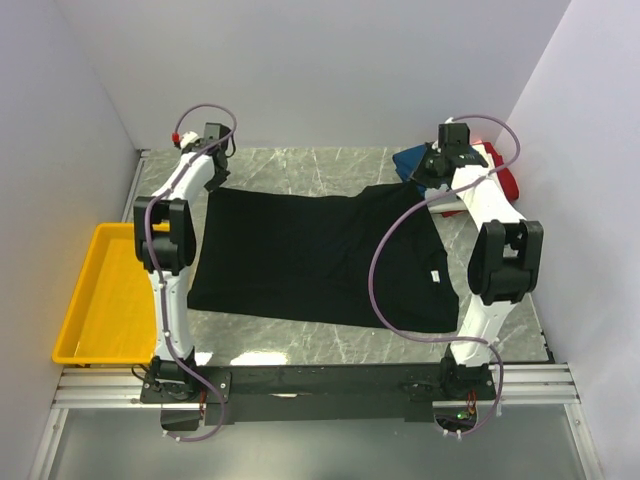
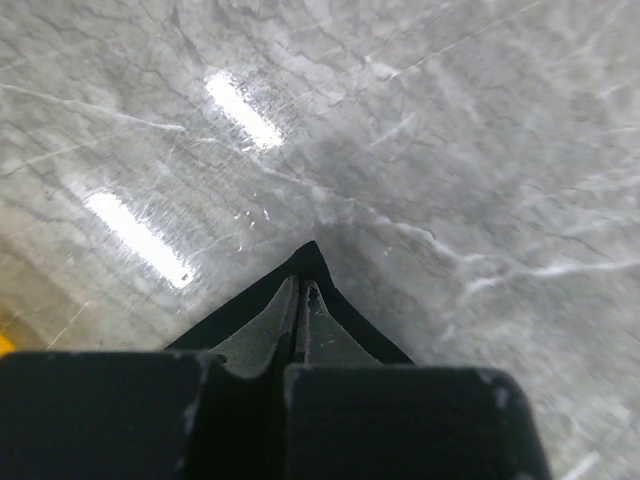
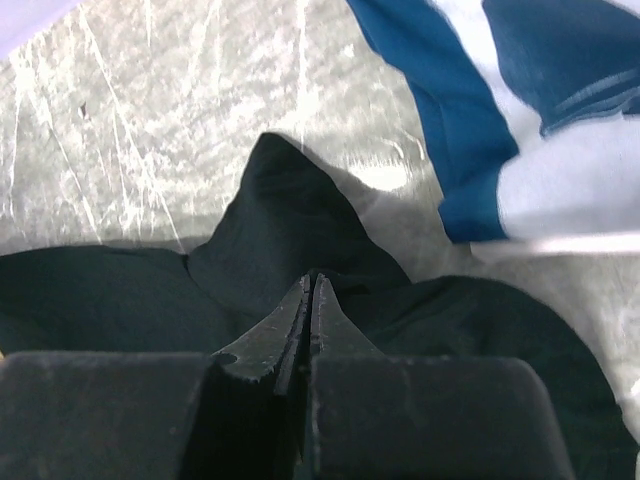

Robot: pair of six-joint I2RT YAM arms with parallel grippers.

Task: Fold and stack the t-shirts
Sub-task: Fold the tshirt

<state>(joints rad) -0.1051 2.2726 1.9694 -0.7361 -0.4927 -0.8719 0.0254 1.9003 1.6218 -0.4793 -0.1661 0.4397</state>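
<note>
Left hand [image 2: 302, 290] and right hand [image 3: 310, 285] each pinched a far corner of the black t-shirt [image 1: 310, 255], which lay toward the tabletop's near edge.

The room was bright and evenly lit from above, and the pale walls looked flat. Two long white streaks of glare lay across the marble table [image 2: 450, 150] in the left wrist view, and a smaller bright patch shone on it in the right wrist view. The black t-shirt [image 1: 310, 255] swallowed the light, so its folds barely showed. Shadows on the table were faint and soft-edged. The left gripper [image 2: 304, 285] and right gripper [image 3: 312, 282], close to their lenses, were dark and blurred. The blue t-shirt [image 3: 450, 120] looked soft, its white patches washed out.
</note>
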